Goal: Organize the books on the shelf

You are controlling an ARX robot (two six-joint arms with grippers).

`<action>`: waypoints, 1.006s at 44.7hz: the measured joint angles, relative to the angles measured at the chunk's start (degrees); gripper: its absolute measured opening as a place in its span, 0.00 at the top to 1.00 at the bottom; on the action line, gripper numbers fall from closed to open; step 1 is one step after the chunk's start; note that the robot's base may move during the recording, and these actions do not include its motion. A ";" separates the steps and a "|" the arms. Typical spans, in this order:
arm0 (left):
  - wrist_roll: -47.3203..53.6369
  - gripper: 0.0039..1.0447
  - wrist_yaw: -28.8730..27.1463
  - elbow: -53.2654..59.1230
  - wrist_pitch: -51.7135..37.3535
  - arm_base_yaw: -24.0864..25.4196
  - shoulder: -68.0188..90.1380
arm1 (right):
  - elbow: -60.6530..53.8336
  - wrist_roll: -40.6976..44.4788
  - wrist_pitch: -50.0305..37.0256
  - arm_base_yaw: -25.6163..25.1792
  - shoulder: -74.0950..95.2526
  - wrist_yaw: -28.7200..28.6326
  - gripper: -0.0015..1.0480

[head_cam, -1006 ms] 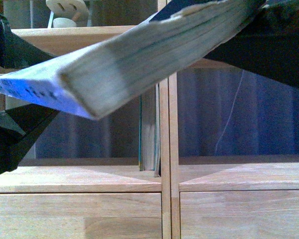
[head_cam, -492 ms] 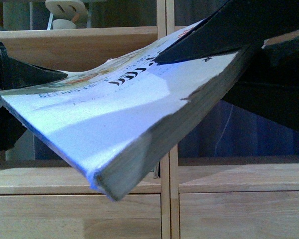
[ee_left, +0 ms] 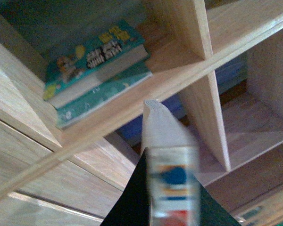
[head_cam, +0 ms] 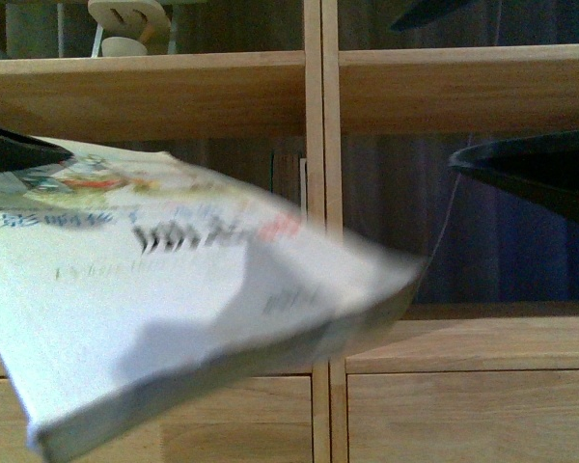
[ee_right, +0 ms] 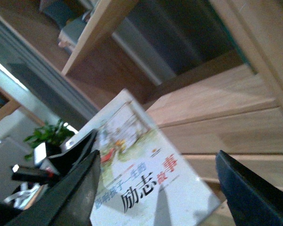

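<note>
The white-covered book (head_cam: 174, 318) with black characters and a colourful picture lies nearly flat and motion-blurred at the lower left of the front view, before the light wood shelf (head_cam: 323, 193). My left gripper (ee_left: 172, 169) is shut on it; the left wrist view shows the book edge-on between the jaws. In the right wrist view the same book (ee_right: 146, 183) lies beyond my right gripper (ee_right: 156, 155), which is open and apart from it. One of its fingers (head_cam: 531, 174) shows at the right. Two teal books (ee_left: 94, 61) lean stacked in a shelf compartment. Thin books (head_cam: 288, 174) stand against the divider.
Flat drawer fronts (head_cam: 463, 415) run under the lower plank. A pale wooden ornament (head_cam: 125, 24) stands on the upper shelf. The compartment right of the divider (head_cam: 521, 241) holds only a dark back and a thin cord. A potted plant (ee_right: 47, 134) stands off to the side.
The book has swung down and left, its cover now facing up. The right gripper no longer holds it and has drawn back to the right.
</note>
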State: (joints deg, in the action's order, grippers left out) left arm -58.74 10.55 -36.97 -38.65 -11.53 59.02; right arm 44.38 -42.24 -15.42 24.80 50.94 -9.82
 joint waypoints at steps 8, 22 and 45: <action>13.51 0.94 -1.03 -3.15 8.87 8.63 -3.34 | -0.81 10.67 -4.59 -11.58 0.33 2.36 0.07; 44.61 0.94 -5.77 -3.82 13.27 14.03 -8.37 | -6.32 16.81 -9.01 -26.49 1.07 -1.64 0.07; 63.25 0.94 1.42 -7.58 1.60 24.13 2.99 | -16.15 38.23 -1.42 -25.00 -5.92 9.40 0.45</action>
State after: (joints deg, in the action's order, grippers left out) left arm 4.51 11.97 -44.56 -37.06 12.60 62.02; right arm 28.23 -4.01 -16.84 -0.21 45.01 -0.43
